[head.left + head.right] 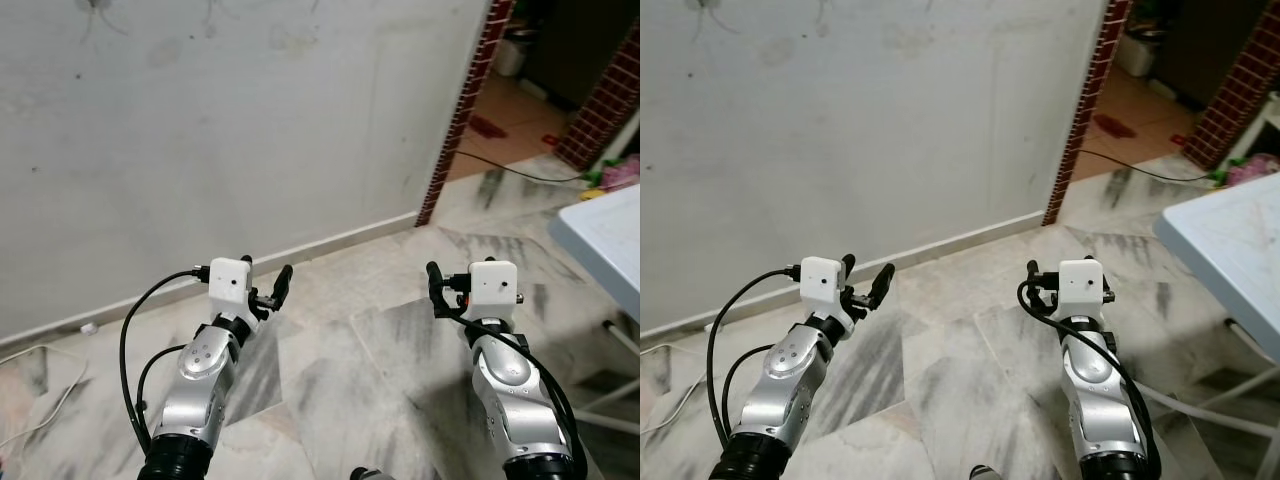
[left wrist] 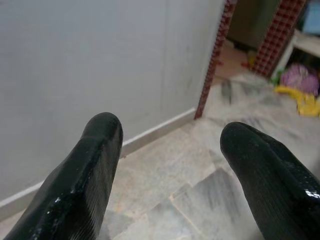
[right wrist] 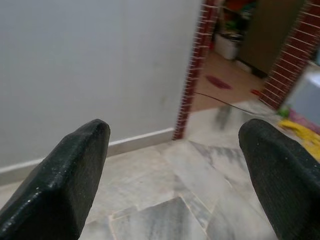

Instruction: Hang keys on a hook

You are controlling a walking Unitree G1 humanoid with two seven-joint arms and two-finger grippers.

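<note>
With the left end effector (image 1: 266,283) and right end effector (image 3: 172,165) held wide and empty before a bare wall (image 1: 220,130), the search step appears in hand, so keys and hook must first be located.

This is a room in a lived-in home. The floor (image 1: 330,370) is grey-veined marble tile, meeting a plain, scuffed white wall (image 1: 220,130) with a pale skirting strip. A red brick pillar (image 1: 465,105) frames a doorway into a room with an orange floor. A white bench (image 1: 605,245) stands at the right, with bright toys (image 2: 300,87) nearby.
</note>
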